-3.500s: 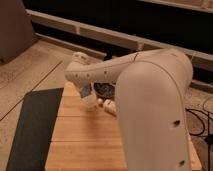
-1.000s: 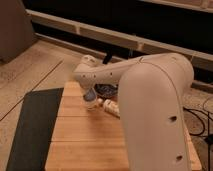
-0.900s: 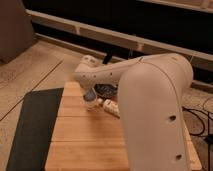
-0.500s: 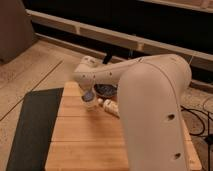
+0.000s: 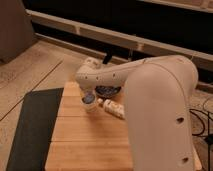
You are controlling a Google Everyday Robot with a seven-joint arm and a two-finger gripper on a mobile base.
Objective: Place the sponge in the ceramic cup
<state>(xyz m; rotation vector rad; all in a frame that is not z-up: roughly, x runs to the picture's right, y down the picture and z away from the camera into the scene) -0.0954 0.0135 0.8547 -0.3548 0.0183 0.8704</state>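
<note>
A small blue-grey sponge (image 5: 89,97) shows just under the left end of my cream arm, right at the top of a small cream-white ceramic cup (image 5: 91,106) standing on the wooden table. Whether the sponge rests in the cup or hangs just above it I cannot tell. My gripper (image 5: 89,91) points down from the arm's end directly over the sponge and cup, mostly hidden by the arm.
A wide dark bowl (image 5: 108,91) sits just right of the cup, partly under the arm. A cream carton-like box (image 5: 114,107) lies in front of the bowl. The wooden table (image 5: 85,142) has a dark mat (image 5: 32,125) along its left edge.
Since 3.5 seconds ago the arm's end has shifted slightly right and the sponge has come down a little toward the cup. Over the last second the arm is still moving slightly right and down.
</note>
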